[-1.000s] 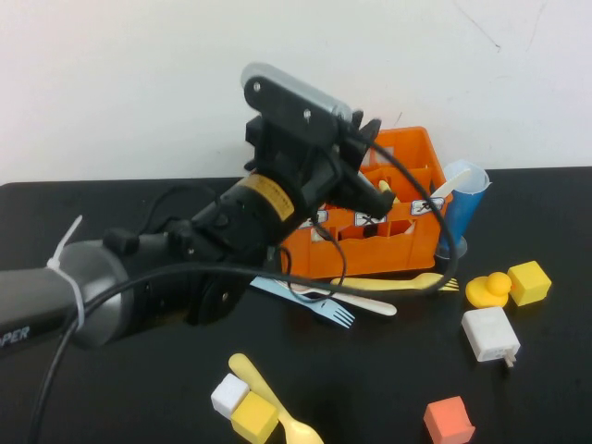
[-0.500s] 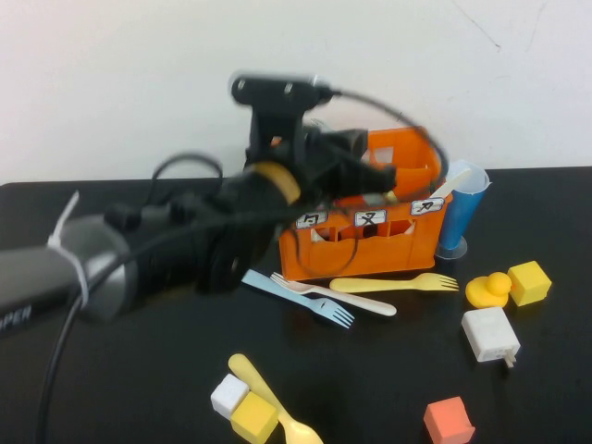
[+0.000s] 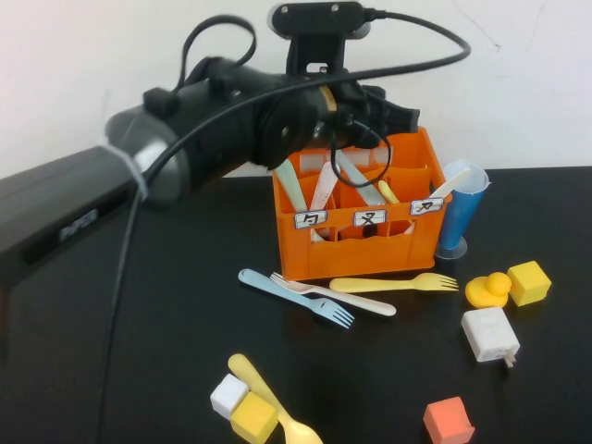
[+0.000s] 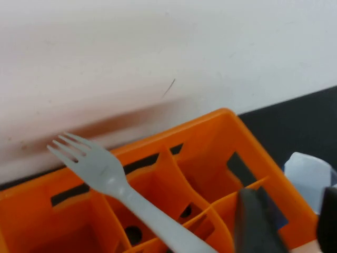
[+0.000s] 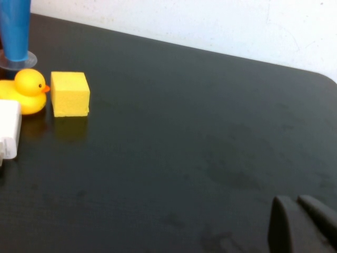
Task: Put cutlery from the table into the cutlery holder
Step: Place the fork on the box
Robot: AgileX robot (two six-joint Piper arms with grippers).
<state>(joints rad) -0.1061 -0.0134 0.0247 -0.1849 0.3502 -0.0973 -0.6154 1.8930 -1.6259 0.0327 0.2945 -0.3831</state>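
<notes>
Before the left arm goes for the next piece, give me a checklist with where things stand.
1. Grey plastic fork inside the orange plastic crate: ok, leaning in a compartment, tines up.
2. Left gripper free: ok, fingers open above the crate.
3. Right gripper parked: ok, low over the black table, fingers shut.
4. Table's cutlery all stowed: not ok; pale blue fork, yellow fork and yellow spoon lie there.
</notes>
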